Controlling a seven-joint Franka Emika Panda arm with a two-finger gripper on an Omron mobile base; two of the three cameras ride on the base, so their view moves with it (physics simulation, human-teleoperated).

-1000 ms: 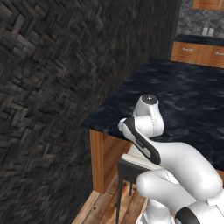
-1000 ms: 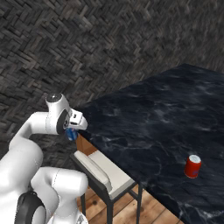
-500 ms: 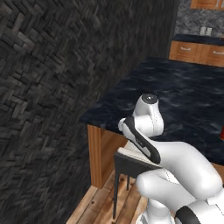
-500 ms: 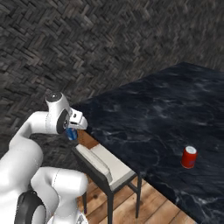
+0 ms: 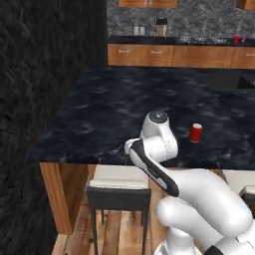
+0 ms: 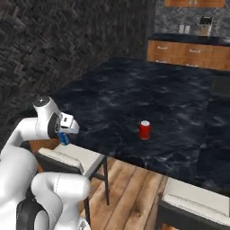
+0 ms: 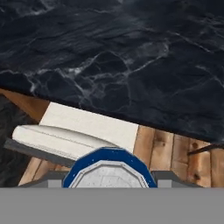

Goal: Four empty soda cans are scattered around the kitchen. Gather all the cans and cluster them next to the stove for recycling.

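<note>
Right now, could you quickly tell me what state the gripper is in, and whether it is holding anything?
Gripper: closed on a blue soda can, held over the stool beside the dark counter.

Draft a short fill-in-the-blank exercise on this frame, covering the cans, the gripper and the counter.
1. The can clamped in the gripper is ____ in colour.
2. The red can stands upright on the dark marble ____.
3. Just below the gripper is a cushioned ____ with dark legs.
4. The floor under the counter's overhang is made of ____.

Missing words: blue; counter; stool; wood
</note>
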